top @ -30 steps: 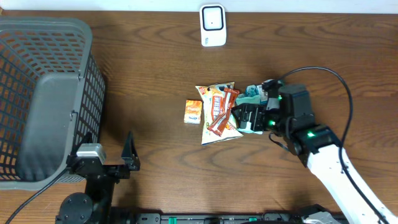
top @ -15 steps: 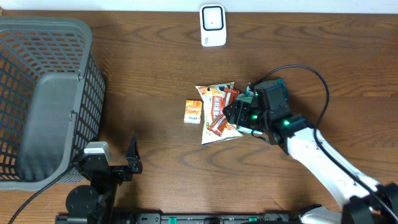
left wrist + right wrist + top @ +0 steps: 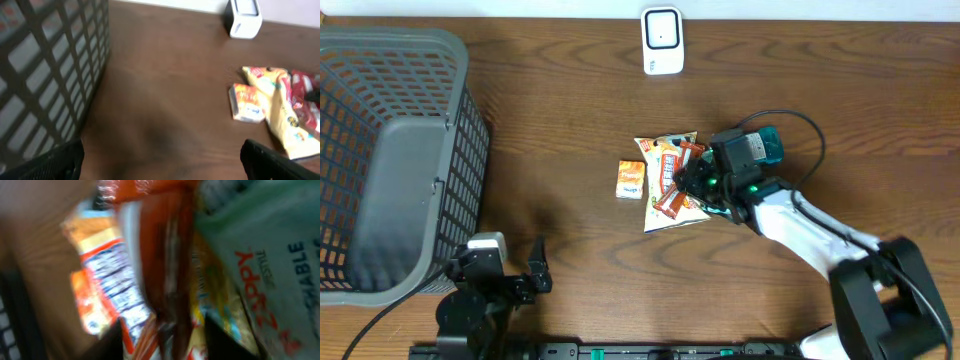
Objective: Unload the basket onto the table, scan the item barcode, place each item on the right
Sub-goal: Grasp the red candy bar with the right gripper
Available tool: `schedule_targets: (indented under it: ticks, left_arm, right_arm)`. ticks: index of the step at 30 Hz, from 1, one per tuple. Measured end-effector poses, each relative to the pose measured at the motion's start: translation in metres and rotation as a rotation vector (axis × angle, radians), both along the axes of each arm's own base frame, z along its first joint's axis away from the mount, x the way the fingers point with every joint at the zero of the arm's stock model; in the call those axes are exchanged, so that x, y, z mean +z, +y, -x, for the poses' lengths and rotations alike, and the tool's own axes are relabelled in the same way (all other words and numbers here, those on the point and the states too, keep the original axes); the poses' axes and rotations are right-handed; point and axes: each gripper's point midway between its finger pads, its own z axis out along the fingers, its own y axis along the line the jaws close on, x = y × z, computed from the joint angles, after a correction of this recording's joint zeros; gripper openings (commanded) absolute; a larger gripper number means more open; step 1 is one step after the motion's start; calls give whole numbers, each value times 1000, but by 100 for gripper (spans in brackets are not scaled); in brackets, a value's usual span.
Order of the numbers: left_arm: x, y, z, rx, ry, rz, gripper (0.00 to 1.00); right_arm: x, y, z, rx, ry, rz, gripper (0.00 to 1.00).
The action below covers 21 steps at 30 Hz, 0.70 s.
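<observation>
A white barcode scanner stands at the table's far edge. Mid-table lies a pile of snacks: a yellow bag, a red-brown bar on top of it and a small orange packet to its left. My right gripper is down on the pile's right side. In the right wrist view its dark fingers stand on either side of a red-brown bar, with a pale green packet beside it; blur hides any contact. My left gripper hovers open over bare wood at the near left.
A large grey mesh basket fills the left end of the table, close to the left arm. The right arm slants from the near right corner toward the pile.
My right gripper has pushed leftward onto the snack pile and its fingers have narrowed round a red-brown bar. The left arm has drawn slightly back toward the near edge.
</observation>
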Motion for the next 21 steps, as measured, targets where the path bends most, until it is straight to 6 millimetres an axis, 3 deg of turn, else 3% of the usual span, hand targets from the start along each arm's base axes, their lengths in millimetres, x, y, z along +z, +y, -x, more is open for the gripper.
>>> schedule_targets:
  ticks: [3,9,12,16,21]
  left_arm:
    - [-7,0,4,0,33,-2,100]
    - [-23,1,12,0,104,-6,100]
    - [-29,1,16,0,136,-8,100]
    - [-38,1,22,0,177,-10,100]
    - [-44,1,26,0,208,-12,100]
  right_arm:
    - [-16,0,5,4,46,7,1]
    - [-3,9,7,93,14,-34,1]
    - [25,20,16,271,-81,-83,1]
    - [74,23,48,583,-248,-131,1]
    - [100,19,87,840,-383,-122,1]
